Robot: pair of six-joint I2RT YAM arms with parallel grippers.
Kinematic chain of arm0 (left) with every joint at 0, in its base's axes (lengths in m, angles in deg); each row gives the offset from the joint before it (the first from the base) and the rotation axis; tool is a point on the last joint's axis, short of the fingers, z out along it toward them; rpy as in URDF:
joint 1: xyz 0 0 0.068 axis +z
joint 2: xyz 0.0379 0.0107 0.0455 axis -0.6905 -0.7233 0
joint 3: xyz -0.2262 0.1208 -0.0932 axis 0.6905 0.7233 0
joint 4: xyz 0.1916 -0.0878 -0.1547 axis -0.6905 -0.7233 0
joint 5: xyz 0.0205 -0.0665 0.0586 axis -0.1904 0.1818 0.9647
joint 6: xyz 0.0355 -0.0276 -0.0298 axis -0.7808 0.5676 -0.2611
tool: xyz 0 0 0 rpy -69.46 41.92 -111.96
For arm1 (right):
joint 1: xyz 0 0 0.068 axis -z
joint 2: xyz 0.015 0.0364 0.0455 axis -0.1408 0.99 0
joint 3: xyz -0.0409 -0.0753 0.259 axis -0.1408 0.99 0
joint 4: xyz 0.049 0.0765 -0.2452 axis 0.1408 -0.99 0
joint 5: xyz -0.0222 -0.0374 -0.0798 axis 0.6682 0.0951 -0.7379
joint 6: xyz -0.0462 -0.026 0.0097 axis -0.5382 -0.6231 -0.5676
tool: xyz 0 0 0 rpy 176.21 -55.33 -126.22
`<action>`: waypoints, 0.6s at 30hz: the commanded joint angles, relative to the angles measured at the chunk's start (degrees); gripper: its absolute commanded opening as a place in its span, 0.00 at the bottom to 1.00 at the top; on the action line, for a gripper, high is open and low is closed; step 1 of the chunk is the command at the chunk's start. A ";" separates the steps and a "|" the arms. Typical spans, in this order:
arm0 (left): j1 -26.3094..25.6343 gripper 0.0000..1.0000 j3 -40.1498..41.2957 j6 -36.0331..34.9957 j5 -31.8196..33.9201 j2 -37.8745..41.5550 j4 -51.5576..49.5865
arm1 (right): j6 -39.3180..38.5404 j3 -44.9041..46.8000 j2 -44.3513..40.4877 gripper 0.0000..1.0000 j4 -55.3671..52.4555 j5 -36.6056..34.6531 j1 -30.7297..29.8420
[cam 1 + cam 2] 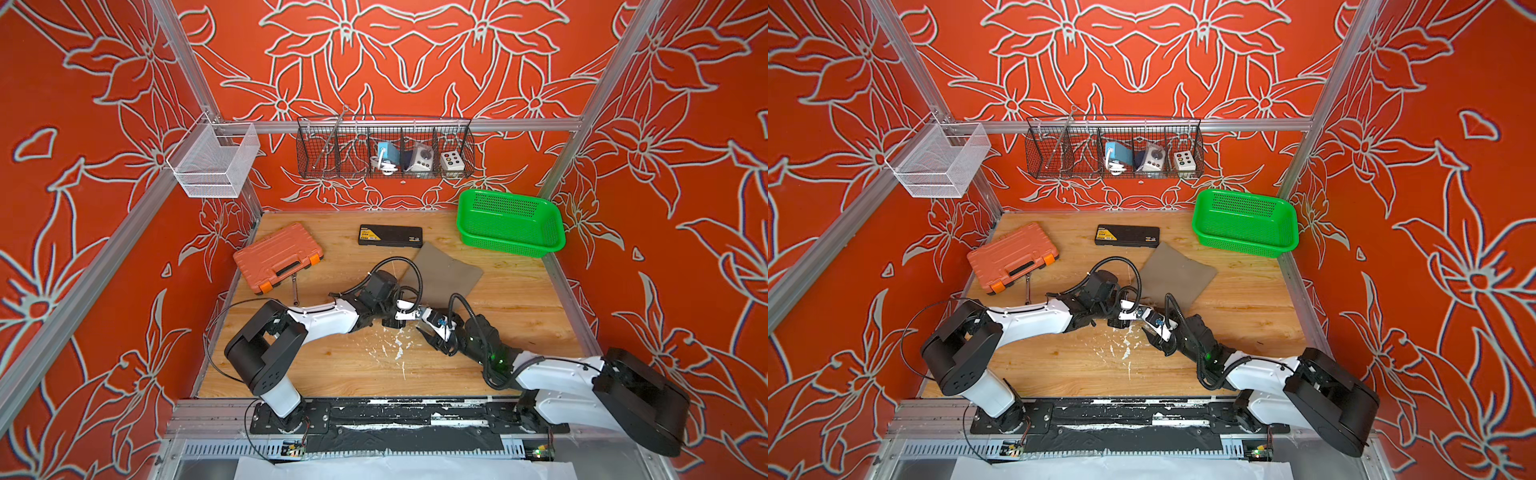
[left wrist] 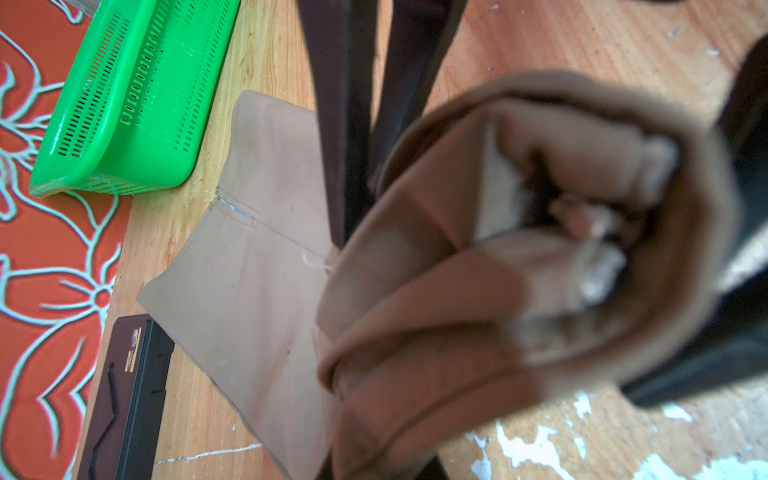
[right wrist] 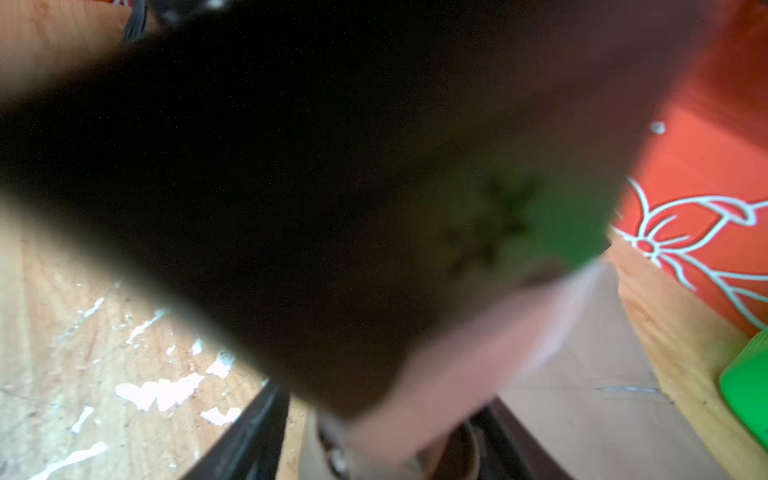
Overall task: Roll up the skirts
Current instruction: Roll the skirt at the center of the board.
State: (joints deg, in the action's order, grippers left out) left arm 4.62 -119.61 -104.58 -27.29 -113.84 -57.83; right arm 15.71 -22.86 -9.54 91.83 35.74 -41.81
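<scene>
The right wrist view is mostly blocked by a dark blur, so whether the right gripper [image 1: 434,338] is spread or closed cannot be told. The left gripper [image 2: 345,216] is pressed together, its tips hidden behind the taupe skirt [image 1: 446,272]. The skirt's rolled near end is blurred; the rest is laid flat on the wooden table [image 1: 519,299], near the green basket [image 1: 509,245]. A blue device [image 1: 384,150] and a button box [image 1: 452,160] are held in the black wire rack [image 1: 320,162].
</scene>
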 commanded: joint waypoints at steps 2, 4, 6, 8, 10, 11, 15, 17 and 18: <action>-0.33 0.06 -0.20 0.03 -2.99 0.81 0.73 | 1.92 -1.71 1.70 0.33 2.44 0.03 -0.29; -0.33 0.07 -0.10 0.14 -3.21 0.79 0.74 | 2.57 -2.28 2.48 0.00 2.31 -1.08 -0.30; -0.33 0.07 -0.10 0.17 -3.24 0.84 0.74 | 2.57 -2.48 3.46 0.00 2.48 -1.25 -0.28; -0.33 0.09 -0.02 0.09 -3.06 1.18 0.72 | 2.99 -2.91 4.15 0.00 1.94 -1.55 -0.28; -0.33 0.19 0.30 0.24 -2.72 1.87 1.10 | 3.98 -3.15 4.11 0.00 1.36 -2.67 -0.32; -0.33 0.28 0.78 0.31 -2.26 2.54 1.77 | 4.66 -3.07 3.80 0.00 1.18 -3.42 -0.21; -0.26 0.55 4.96 2.36 1.53 5.90 8.07 | 10.70 -1.81 2.52 0.00 2.84 -2.20 2.43; 0.00 0.62 8.15 3.44 3.31 8.14 12.79 | 16.41 -1.31 3.15 0.00 4.65 0.70 5.09; 0.22 0.63 9.23 3.75 3.54 9.10 13.99 | 18.78 -1.39 3.74 0.00 5.02 2.38 6.36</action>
State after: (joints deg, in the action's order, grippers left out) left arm 5.08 -112.64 -101.41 -23.97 -108.16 -50.96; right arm 25.76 -24.41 -6.37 94.52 35.96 -38.21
